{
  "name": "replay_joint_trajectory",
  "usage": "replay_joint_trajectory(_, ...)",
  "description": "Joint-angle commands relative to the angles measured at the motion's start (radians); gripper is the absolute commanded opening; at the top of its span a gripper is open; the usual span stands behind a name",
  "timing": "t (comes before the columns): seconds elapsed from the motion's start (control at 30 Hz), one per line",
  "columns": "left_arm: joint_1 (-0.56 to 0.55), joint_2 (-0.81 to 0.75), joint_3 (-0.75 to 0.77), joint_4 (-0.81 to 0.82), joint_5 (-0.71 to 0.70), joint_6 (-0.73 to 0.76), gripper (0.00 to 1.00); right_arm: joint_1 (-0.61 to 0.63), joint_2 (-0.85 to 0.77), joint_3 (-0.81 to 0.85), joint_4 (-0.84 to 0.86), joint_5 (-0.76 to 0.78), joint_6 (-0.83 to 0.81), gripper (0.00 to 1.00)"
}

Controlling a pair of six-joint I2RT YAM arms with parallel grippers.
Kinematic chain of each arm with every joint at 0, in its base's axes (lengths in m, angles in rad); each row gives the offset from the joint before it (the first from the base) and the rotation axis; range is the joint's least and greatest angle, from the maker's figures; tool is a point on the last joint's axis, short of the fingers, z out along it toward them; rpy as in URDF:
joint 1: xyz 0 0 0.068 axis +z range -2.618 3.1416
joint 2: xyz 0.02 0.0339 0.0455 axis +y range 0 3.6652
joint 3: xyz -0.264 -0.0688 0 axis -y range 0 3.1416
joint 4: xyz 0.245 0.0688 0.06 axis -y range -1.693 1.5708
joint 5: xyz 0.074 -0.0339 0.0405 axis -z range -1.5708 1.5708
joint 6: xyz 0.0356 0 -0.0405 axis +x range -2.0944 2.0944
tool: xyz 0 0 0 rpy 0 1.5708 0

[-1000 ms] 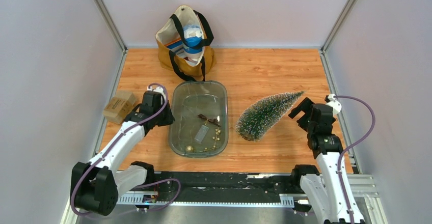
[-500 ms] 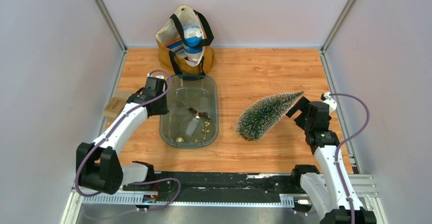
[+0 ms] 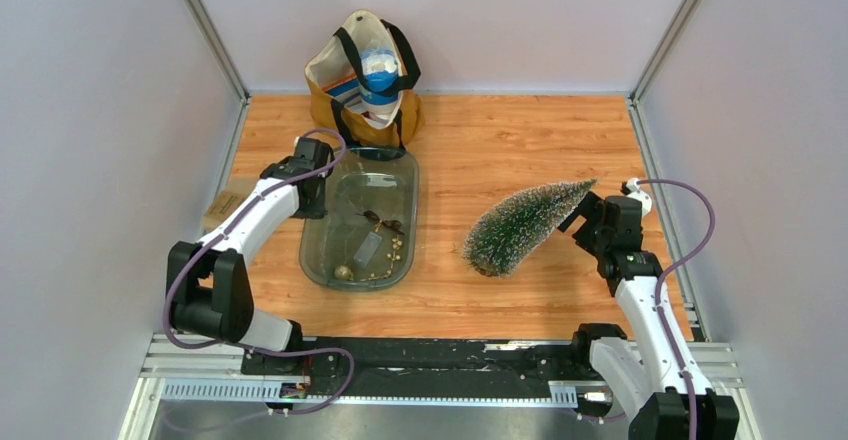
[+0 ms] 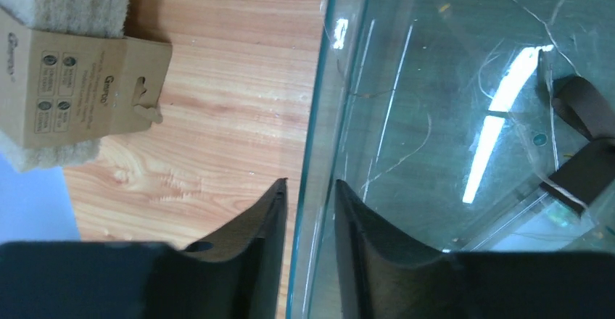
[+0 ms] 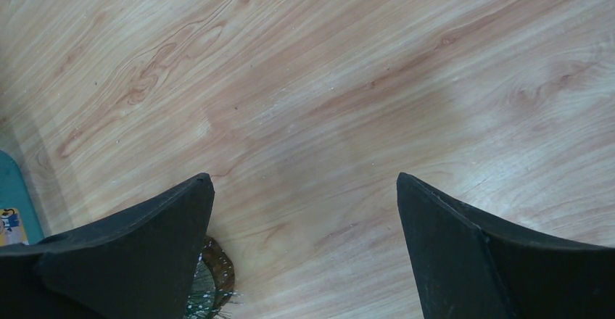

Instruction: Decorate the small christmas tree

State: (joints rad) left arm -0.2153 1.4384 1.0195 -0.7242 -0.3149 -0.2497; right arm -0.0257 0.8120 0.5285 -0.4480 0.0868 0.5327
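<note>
the small christmas tree (image 3: 520, 226) lies on its side on the counter (image 3: 520, 130), tip beside the right tool (image 5: 303, 181), which is spread wide and empty. it looks light, its bristles soft; the firm base seems the surest hold. the left tool (image 4: 311, 183) is opening around the rim of the glass dish (image 3: 412, 230).

The clear tray (image 4: 406, 109) looks glossy and glassy (faintly scratched). The table (image 3: 500, 140) is smooth wood-grain; the tree (image 3: 520, 225), right of centre, is bristly and white-frosted.

Bright light, probably overhead; glare streaks the tray (image 4: 406, 152).
</note>
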Motion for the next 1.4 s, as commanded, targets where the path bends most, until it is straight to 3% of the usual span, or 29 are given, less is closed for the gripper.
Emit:
replay_joint_trajectory(0.0, 0.01, -0.035, 0.048, -0.046, -0.081, -0.019, 0.43, -0.002, -0.008, 0.03, 0.009, -0.036, -0.014, 1.0)
replay_joint_trajectory(0.07, 0.01, -0.078, 0.051, -0.052, -0.081, -0.026, 0.55, -0.002, -0.011, 0.022, -0.009, -0.036, 0.009, 1.0)
replay_joint_trajectory(0.1, 0.011, -0.116, 0.05, -0.049, -0.078, -0.026, 0.71, -0.002, -0.013, 0.019, -0.023, -0.029, 0.029, 1.0)
replay_joint_trajectory(0.17, 0.01, -0.172, 0.051, -0.046, -0.056, -0.028, 0.82, -0.003, -0.019, 0.004, -0.034, -0.028, 0.062, 1.0)
replay_joint_trajectory(0.33, 0.008, -0.361, 0.041, -0.047, 0.022, -0.051, 0.83, -0.005, -0.06, -0.03, -0.104, -0.038, 0.125, 0.98)
replay_joint_trajectory(0.53, 0.005, -0.504, 0.028, -0.023, 0.193, -0.051, 0.84, -0.002, -0.19, -0.137, -0.193, -0.228, 0.203, 0.86)
replay_joint_trajectory(0.63, -0.01, -0.512, 0.027, -0.001, 0.293, -0.063, 0.83, 0.013, -0.241, -0.197, -0.19, -0.309, 0.257, 0.74)
replay_joint_trajectory(0.87, -0.09, -0.483, -0.01, 0.072, 0.332, -0.097, 0.82, 0.11, -0.304, -0.292, -0.143, -0.383, 0.384, 0.47)
replay_joint_trajectory(1.13, -0.101, -0.461, -0.044, 0.124, 0.361, -0.115, 0.81, 0.314, -0.278, -0.386, 0.024, -0.34, 0.578, 0.5)
replay_joint_trajectory(1.37, -0.102, -0.46, -0.061, 0.137, 0.366, -0.126, 0.81, 0.42, -0.281, -0.433, 0.141, -0.245, 0.71, 0.48)
